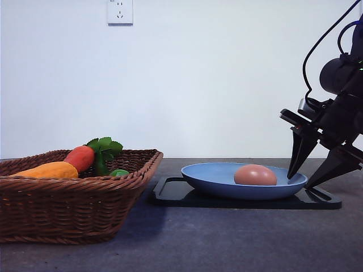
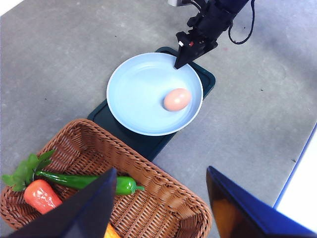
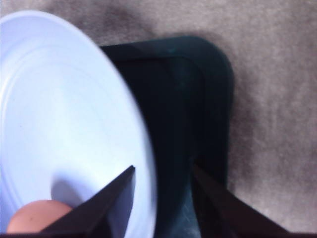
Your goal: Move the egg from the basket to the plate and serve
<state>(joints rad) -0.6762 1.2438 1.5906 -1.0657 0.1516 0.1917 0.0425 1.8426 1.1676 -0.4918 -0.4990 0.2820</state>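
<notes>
**Egg on the blue plate, right gripper straddling the rim**

We begin with the grey table (image 1: 227,243), which carries everything. On its left side sits the woven basket (image 1: 68,212), holding a yellow-orange vegetable (image 1: 48,170), an orange-red carrot-like piece (image 1: 80,157) with green leaves (image 1: 105,148), and a green pepper (image 2: 94,181) lying along its floor. Just beside the basket lies a flat black tray (image 1: 170,192), and the light blue plate (image 1: 210,177) rests on top of it.

The egg (image 1: 255,175) lies inside the plate, toward the side nearer the right arm, and nothing grips it.

The right gripper (image 1: 309,180) hangs at the plate's far right edge with its fingers spread apart and the rim between them. In its own wrist view we see one finger (image 3: 106,206) over the plate's inside next to the egg and the other over the tray, so the rim runs between them; whether either tip touches the plate we cannot tell.

The left gripper (image 2: 161,208) hovers above the basket, fingers wide apart and empty.
</notes>
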